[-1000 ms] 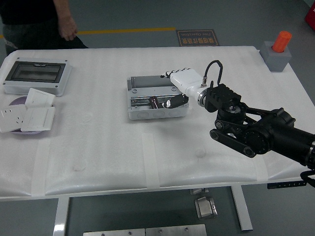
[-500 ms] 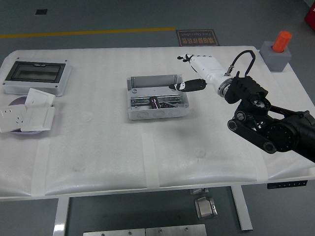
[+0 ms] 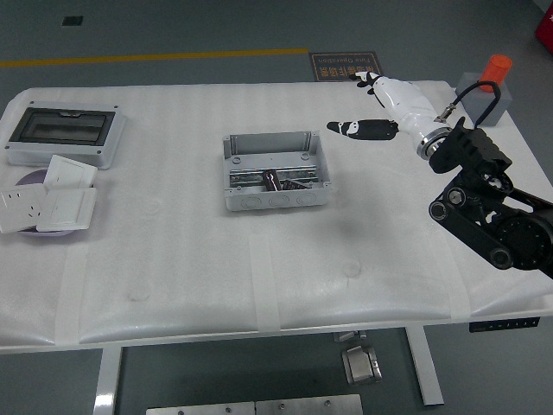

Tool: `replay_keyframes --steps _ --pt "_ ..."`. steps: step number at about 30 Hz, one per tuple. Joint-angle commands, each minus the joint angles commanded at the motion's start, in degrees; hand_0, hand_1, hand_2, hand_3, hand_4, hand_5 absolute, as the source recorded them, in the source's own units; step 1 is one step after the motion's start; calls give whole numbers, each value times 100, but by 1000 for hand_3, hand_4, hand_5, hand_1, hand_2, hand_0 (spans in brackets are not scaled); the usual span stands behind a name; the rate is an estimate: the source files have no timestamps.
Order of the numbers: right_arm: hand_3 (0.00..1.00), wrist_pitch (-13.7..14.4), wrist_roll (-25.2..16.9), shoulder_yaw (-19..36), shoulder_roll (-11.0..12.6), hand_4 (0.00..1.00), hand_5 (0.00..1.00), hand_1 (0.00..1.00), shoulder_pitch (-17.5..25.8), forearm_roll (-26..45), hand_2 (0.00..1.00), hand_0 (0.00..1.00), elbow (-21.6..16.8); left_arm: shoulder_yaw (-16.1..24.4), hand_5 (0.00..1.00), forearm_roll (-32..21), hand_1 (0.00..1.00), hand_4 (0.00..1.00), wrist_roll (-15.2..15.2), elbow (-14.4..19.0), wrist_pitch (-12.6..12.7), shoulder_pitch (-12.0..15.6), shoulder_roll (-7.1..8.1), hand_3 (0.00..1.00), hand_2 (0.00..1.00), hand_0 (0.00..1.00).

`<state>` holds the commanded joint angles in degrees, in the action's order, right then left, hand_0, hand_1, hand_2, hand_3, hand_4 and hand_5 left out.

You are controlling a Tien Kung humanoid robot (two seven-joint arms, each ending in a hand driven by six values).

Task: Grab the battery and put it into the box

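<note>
An open grey box stands at the table's middle. Inside it, among metal rails, lies a small dark piece that may be the battery; it is too small to be sure. My right hand, white with black fingertips, hovers to the right of the box and clear of it. Its thumb points left toward the box, its fingers are spread, and it holds nothing. The black right arm comes in from the right edge. No left arm shows.
A grey enclosure with a dark window sits at the far left. In front of it, white socket plates are stacked on a purple dish. A grey block with an orange cylinder stands at the far right corner.
My right hand has pulled back from over the box, up and to the right, empty. The dark piece stays in the box. The person at the top left has left the view.
</note>
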<state>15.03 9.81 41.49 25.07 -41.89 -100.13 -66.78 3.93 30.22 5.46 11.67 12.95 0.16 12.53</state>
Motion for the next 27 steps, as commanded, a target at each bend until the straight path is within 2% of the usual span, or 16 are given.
replay_keyframes --steps 7,10,14,17,21,24,27 --pt "819 199 -76 1025 338 998 655 701 756 -155 762 753 -616 94 302 297 621 685 -50 29 -43 -143 155 740 575 590" --pt "819 324 -122 1640 543 998 655 701 1223 -244 762 753 -1007 115 302 500 621 685 -81 60 -74 -309 269 740 575 590" --pt "815 478 -213 2464 697 991 658 695 1869 -190 758 745 -1498 -120 319 710 622 689 -194 69 -219 -595 445 735 574 591" --pt "815 662 -325 3117 678 991 658 695 2460 -111 758 745 -1893 -202 319 1111 622 689 -331 73 -372 -927 621 735 574 591" --pt "811 800 -390 3994 592 991 669 683 3281 -70 747 729 -2396 110 316 1726 622 681 -471 87 -590 -1351 769 723 572 591" --pt "807 871 -424 4666 504 990 673 681 3908 -4 739 725 -2778 514 317 2301 622 680 -621 80 -848 -1648 765 725 573 592" --pt "807 925 -442 5247 408 990 673 681 4458 24 739 725 -3109 924 317 2885 622 680 -762 85 -1070 -1890 699 725 573 592"
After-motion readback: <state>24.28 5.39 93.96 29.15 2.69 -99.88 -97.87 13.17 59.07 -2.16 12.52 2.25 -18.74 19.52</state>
